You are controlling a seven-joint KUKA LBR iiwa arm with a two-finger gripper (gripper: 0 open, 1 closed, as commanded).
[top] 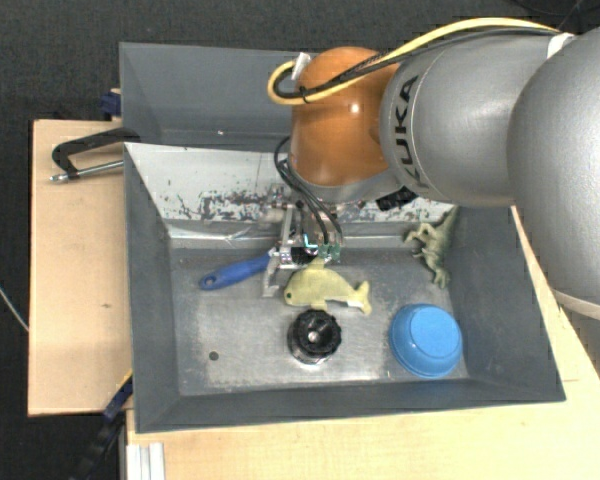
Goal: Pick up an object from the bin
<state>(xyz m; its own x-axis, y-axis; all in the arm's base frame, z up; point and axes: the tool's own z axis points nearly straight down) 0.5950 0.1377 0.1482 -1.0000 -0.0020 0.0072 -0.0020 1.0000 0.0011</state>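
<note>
Yellow fish toy (327, 292) lies flat near the middle of the bin floor (215, 323). My gripper (298, 256) sits low at its upper left end, beside the blue-handled tool (232, 273), placed, I judge, to straddle that end. Whether the jaws are spread or pressed together I cannot tell.

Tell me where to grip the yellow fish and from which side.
Probably from straight above, across the narrow part by its tail: the yellow fish lies flat, tail toward the blue bowl, and the black knob crowds its body.
</note>
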